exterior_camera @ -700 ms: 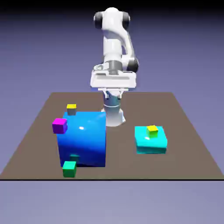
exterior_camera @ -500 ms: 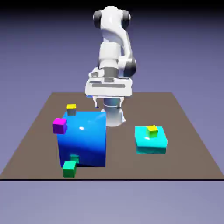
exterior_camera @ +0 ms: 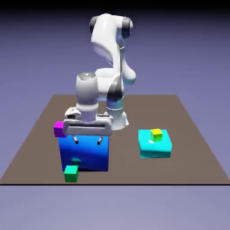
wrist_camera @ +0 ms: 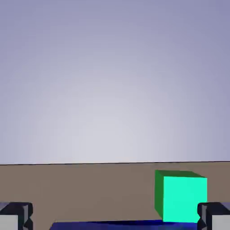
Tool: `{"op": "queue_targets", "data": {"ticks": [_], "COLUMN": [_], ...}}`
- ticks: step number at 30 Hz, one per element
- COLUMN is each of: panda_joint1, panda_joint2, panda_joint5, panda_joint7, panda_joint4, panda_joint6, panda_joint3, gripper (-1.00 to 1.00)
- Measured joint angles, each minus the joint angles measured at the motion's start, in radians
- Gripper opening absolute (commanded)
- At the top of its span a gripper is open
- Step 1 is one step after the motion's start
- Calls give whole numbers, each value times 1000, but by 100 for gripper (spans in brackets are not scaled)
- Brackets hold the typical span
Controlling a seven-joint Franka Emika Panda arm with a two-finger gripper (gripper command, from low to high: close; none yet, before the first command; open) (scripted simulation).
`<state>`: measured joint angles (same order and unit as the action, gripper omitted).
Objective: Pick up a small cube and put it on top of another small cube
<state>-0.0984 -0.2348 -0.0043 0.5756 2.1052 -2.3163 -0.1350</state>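
— Where the brown table [exterior_camera: 188,134] runs to its near edge, plenty of bare room on the exterior view's right; crowded on the left. Wide-open gripper [exterior_camera: 87,140], nothing between the fingers, hanging over the big blue cube [exterior_camera: 85,157] and well clear of the green cube.

— And the small green cube [exterior_camera: 71,173]?

— Down on the table just in front of the blue cube's near face, close to the table's front edge, flat on one face, sides roughly square to that edge. No long axis to speak of. In the hand view, large at lower right [wrist_camera: 180,196], beside the right fingertip [wrist_camera: 214,216], not between the tips.

— Yellow cube [exterior_camera: 156,134]?

— Atop the cyan block [exterior_camera: 155,144], well apart from the green one, open table between.

— Hidden or unclear?

— Magenta cube [exterior_camera: 58,129] only covered at its right edge by the hand. Blue cube's top mostly masked by the gripper. Only a thin blue strip along the hand view's bottom edge.
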Motion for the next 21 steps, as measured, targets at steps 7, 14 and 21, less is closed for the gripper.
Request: {"op": "queue_targets", "data": {"ticks": [7,14,21], "panda_joint1": [-35,-60,-61], "panda_joint2": [-254,-434,-443], "panda_joint5": [-1,1,5], "panda_joint7": [-52,-85,-87], "panda_joint4": [-222,-339,-332], "panda_joint6": [227,325,309], "panda_joint3": [-43,-67,-66], "gripper": [0,0,-100]}}
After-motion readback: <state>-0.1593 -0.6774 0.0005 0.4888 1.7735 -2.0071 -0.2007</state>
